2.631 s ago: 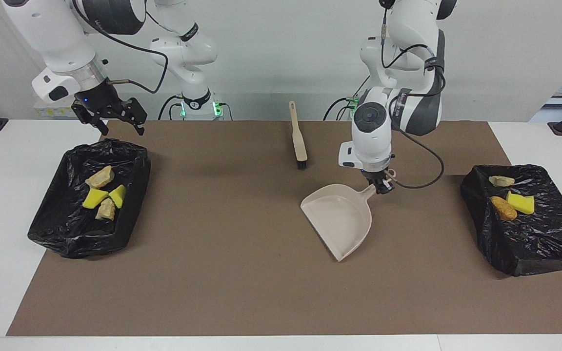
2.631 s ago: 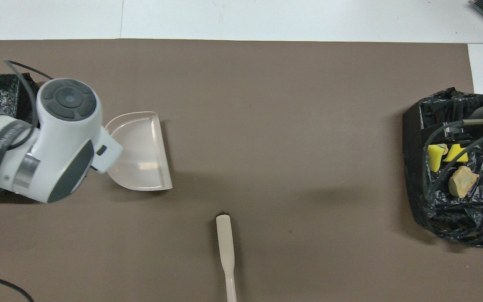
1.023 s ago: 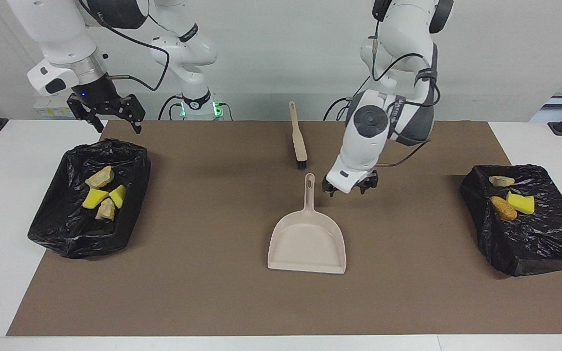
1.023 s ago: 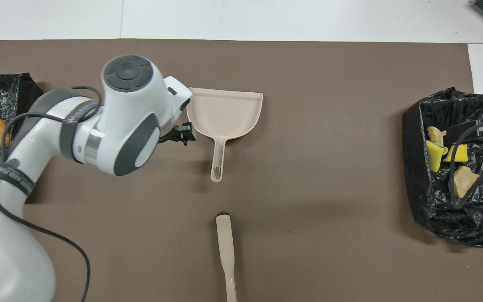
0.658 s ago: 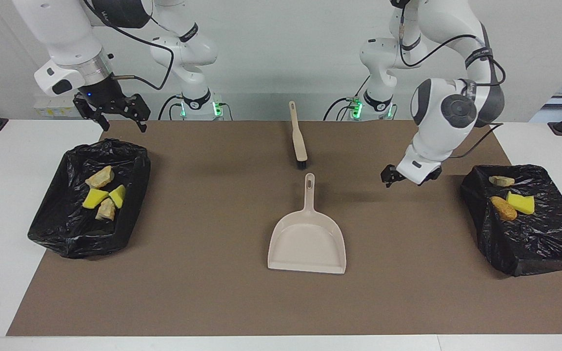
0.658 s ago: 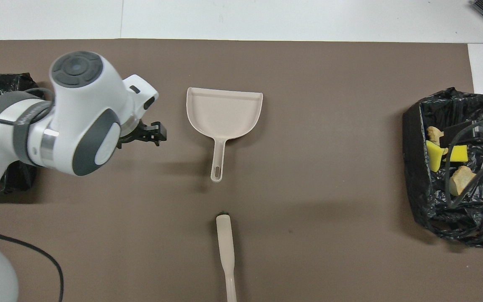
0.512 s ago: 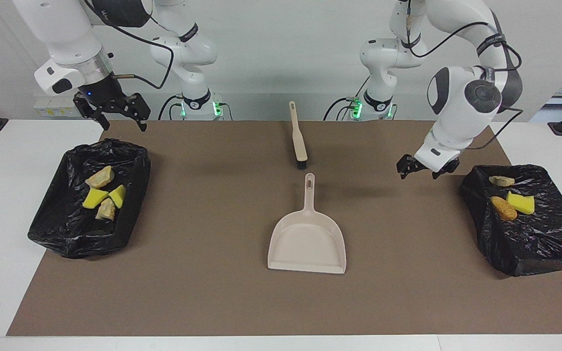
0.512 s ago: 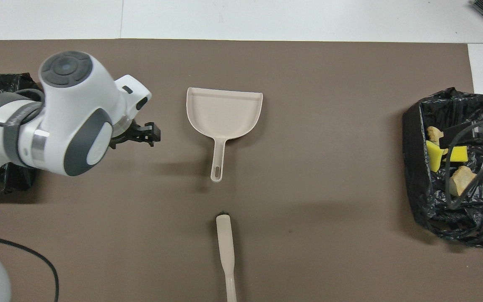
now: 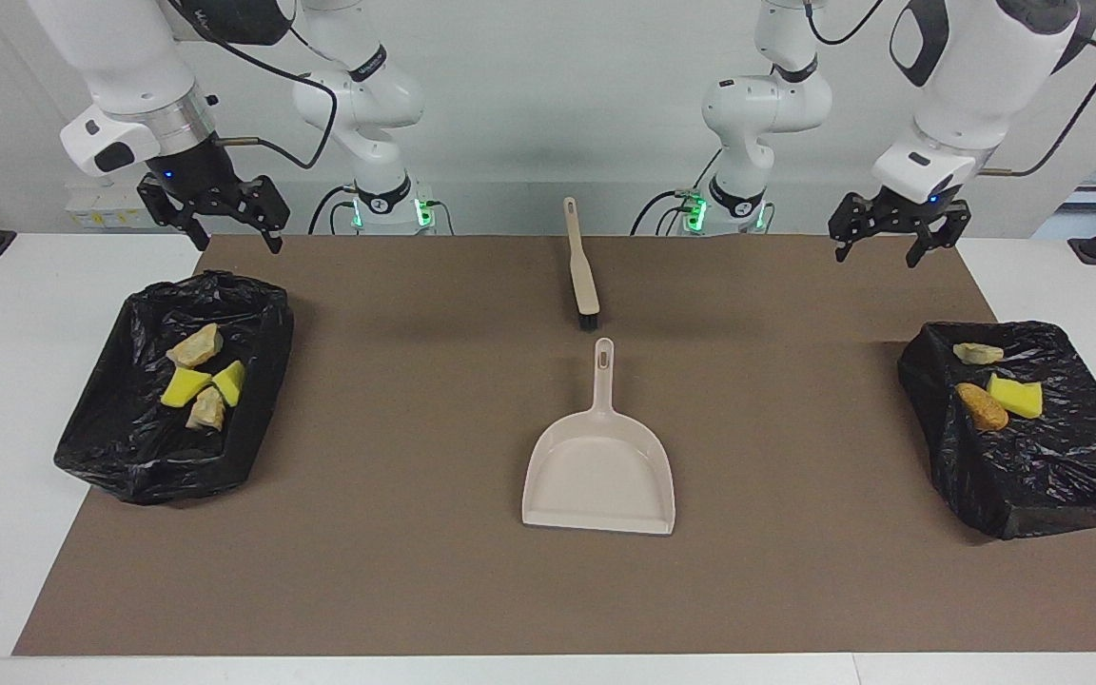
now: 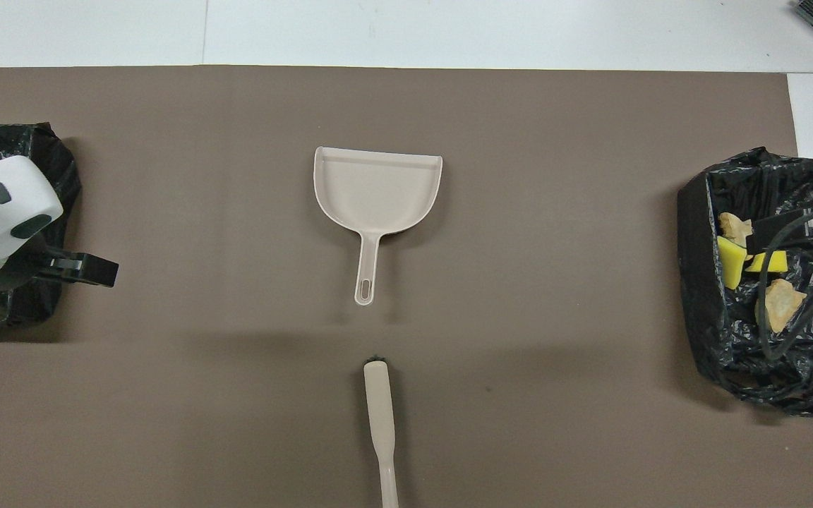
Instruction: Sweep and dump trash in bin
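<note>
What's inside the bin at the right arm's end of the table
In the black-lined bin lie four scraps: two yellow sponge chunks and two tan crusty lumps. In the overhead view the right arm's cables cover part of them. Anything beneath the scraps or in the liner's folds stays hidden.

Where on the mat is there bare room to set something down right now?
Bare mat lies between the dustpan and each bin, and along the mat's edge farthest from the robots. The midline is crowded: the brush lies close to the dustpan's handle. Both bins hold trash. The open left gripper and right gripper hang above the mat's left and right sides.
</note>
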